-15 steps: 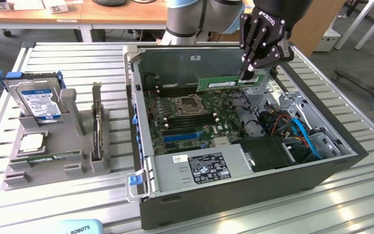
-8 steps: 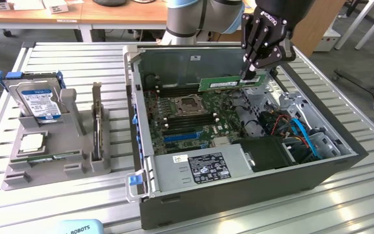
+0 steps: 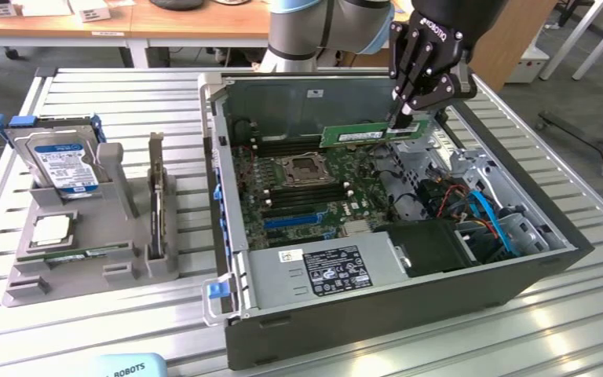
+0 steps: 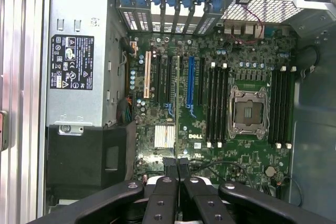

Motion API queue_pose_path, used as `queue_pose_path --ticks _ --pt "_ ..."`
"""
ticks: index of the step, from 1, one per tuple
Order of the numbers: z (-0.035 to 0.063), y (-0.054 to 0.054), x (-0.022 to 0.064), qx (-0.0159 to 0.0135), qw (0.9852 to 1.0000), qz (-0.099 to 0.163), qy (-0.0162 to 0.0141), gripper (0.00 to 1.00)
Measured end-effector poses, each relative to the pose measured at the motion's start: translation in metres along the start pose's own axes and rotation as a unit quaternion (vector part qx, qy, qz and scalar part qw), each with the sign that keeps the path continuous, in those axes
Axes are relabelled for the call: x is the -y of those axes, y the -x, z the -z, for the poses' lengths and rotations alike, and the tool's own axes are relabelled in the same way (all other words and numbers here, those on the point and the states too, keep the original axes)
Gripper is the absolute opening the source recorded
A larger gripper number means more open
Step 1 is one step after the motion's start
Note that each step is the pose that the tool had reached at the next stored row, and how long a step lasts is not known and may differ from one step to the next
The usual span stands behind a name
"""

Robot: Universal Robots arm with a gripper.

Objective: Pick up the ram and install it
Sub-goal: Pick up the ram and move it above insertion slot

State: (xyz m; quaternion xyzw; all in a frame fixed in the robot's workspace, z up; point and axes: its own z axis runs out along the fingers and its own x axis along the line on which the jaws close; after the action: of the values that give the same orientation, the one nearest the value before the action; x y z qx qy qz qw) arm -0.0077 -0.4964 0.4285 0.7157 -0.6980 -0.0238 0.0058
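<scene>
While the gripper [image 3: 401, 122] pinches the ram [image 3: 370, 134] by one end, jaws nearly closed on the thin board, the green stick hangs roughly level in the air above the open case [image 3: 553, 236], over its far side as the exterior view sees it, clear of the motherboard [image 3: 301, 196]. Inside the case, dark memory slots [image 4: 218, 103] flank the socket [image 3: 307, 169], and a power supply [image 3: 323, 271] fills the near end. In the wrist view the fingertips [image 4: 169, 169] sit close together, high over the board. Outside the case, on the exterior view's left, a grey tray [image 3: 29, 290] carries a hard drive [image 3: 66, 161], a processor [image 3: 50, 229], an upright card [image 3: 156, 204] and a second green stick [image 3: 71, 255] lying flat.
</scene>
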Motion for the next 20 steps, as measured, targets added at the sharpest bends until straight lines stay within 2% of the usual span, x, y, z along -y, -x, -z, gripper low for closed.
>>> queue_pose_path --ticks 20 --pt "-0.0029 0.039 -0.0043 0.0001 1.0000 -0.004 -0.0001 0.12"
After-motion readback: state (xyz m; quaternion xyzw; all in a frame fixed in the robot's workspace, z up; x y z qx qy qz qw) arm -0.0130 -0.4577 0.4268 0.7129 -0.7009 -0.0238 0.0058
